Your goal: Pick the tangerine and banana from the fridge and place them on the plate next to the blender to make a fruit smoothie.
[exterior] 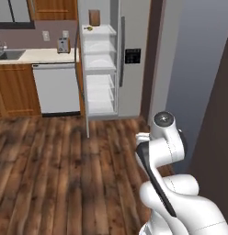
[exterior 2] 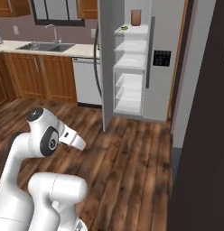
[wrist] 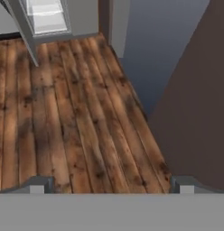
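We saw the fridge standing with its left door swung open toward us, showing white shelves and drawers. On the top shelf lay a small yellow thing with dark marks, which we took for the banana; in the right base view it sat near the shelf's front left corner. Its long axis seemed to run roughly along the shelf's front edge, left to right, but it was too small for us to tell which way its tips pointed. Behind it stood a brown carton, upright against the back of the fridge. We could not make out the tangerine.

The claw was spread wide, its 2 grey fingertips far apart at the bottom of the hand view, with nothing between them and nothing touched. It looked down over bare wood floor, well apart from the fridge, whose lower corner showed at the top of that view.

To the left of the fridge ran the surface with a small silver toaster and a sink, and a white dishwasher below it.
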Robot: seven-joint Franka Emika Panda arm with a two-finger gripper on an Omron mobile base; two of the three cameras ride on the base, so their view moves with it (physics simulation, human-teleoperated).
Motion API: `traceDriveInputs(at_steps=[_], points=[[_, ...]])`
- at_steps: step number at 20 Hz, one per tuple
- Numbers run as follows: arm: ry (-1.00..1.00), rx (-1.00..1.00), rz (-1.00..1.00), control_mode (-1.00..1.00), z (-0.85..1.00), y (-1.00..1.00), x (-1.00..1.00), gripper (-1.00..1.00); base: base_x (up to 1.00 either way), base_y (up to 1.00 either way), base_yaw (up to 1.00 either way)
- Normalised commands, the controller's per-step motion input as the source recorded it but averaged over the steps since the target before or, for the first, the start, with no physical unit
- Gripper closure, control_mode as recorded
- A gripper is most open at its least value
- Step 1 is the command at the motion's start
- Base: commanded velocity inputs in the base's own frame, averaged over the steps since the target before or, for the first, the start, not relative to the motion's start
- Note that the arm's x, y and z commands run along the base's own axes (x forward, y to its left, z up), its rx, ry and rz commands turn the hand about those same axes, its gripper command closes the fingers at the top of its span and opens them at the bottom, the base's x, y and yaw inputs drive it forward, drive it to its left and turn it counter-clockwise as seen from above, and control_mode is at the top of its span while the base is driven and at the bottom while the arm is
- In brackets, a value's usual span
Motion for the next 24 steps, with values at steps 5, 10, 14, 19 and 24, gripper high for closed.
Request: traceDriveInputs(at_steps=[5,10,14,19,24], points=[[0.0,0.0,0.0,1.0,0.0,0.0,0.0,-1.0,1.0,0.0,0.0],[0.0,0.0,0.0,1.0,0.0,0.0,0.0,-1.0,1.0,0.0,0.0],[0.0,0.0,0.0,1.0,0.0,0.0,0.0,-1.0,1.0,0.0,0.0],[0.0,0.0,0.0,1.0,0.0,0.0,0.0,-1.0,1.0,0.0,0.0],[0.0,0.0,0.0,1.0,0.0,0.0,0.0,-1.0,1.0,0.0,0.0]])
